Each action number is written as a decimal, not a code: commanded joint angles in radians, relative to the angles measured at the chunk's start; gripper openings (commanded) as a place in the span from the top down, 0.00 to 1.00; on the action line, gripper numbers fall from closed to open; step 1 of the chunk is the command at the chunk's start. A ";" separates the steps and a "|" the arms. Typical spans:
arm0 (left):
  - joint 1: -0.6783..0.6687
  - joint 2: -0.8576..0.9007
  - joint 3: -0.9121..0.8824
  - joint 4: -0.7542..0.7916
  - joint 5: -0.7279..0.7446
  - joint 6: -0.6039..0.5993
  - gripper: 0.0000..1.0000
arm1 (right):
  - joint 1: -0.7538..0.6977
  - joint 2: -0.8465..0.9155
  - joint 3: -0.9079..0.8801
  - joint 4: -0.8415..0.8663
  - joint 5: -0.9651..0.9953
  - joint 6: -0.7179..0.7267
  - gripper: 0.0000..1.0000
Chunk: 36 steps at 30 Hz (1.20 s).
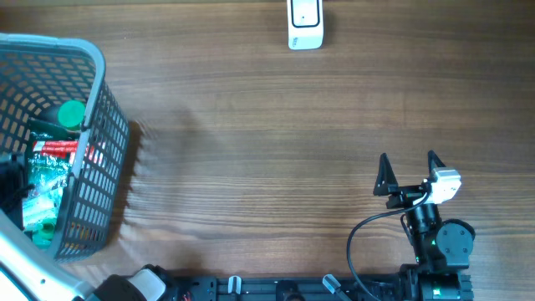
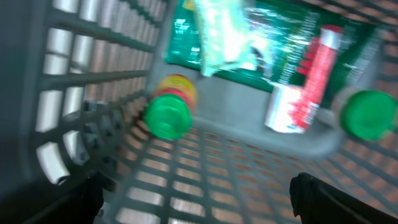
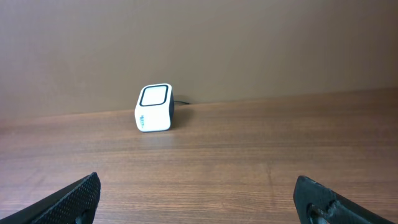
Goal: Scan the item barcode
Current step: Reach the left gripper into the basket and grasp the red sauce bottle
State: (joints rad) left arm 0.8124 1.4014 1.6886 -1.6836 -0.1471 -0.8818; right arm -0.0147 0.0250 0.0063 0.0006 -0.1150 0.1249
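Step in hand: picking an item, nothing at the scanner yet. Left tool is above the grey basket at the left edge of the surface, jaws spread wide, nothing between them.

All the items lie in the basket: a bottle with a green cap, standing upright; a red-and-white tube; a green packet at the back; a second green cap on the right. The wrist view is blurred and no barcode is readable.

Right tool is also released and empty, over bare surface at front right. It points at the scanner, which sits at the far edge, well apart from the basket.

Next, my read: the bottle looks most exposed. Centre the jaws on it, clench, lift clear of the basket wall and carry it to the scanner window. Barcode side is unknown, so expect a rotate, maybe a handover to the right tool. Risk: the round bottle rolls off the fingers.
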 commanded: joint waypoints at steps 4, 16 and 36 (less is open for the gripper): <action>0.083 0.000 -0.159 0.086 -0.045 -0.017 0.00 | 0.005 -0.002 -0.001 0.006 -0.012 -0.019 0.00; 0.083 0.065 -0.463 0.273 -0.045 -0.016 0.00 | 0.005 -0.002 -0.001 0.006 -0.012 -0.019 0.00; -0.019 0.039 0.423 0.051 0.539 0.066 0.69 | 0.005 -0.002 -0.001 0.006 -0.012 -0.019 0.00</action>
State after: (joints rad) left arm 0.8757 1.4662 1.9907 -1.6405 0.1608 -0.8482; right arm -0.0147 0.0280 0.0063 0.0006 -0.1150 0.1249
